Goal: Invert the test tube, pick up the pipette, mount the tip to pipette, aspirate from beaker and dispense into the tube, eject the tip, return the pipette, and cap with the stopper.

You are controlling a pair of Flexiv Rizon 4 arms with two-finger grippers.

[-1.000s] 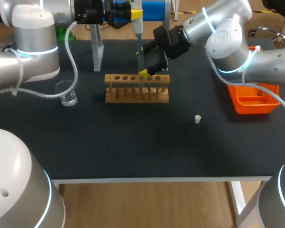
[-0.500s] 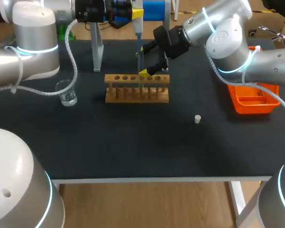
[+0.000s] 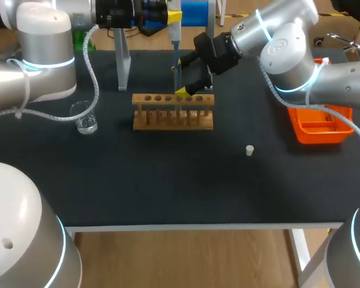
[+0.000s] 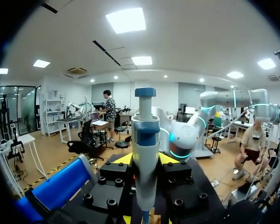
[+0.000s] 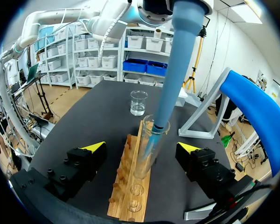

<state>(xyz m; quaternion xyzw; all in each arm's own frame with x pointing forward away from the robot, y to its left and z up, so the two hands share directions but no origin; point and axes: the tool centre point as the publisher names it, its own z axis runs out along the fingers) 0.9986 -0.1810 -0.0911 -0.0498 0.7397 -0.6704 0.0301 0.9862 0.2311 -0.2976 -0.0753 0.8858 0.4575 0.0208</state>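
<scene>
Left arm still — pipette tip inside test tube.

Table: black top, pale edge along the front. Wooden rack stands mid-table with its long side to the front and 1 row of holes in its top board. Orange bin is at the right side, well apart from the rack. Grey stand is behind the rack at the far edge, legs slanted. Blue bar lies across its top.
</scene>
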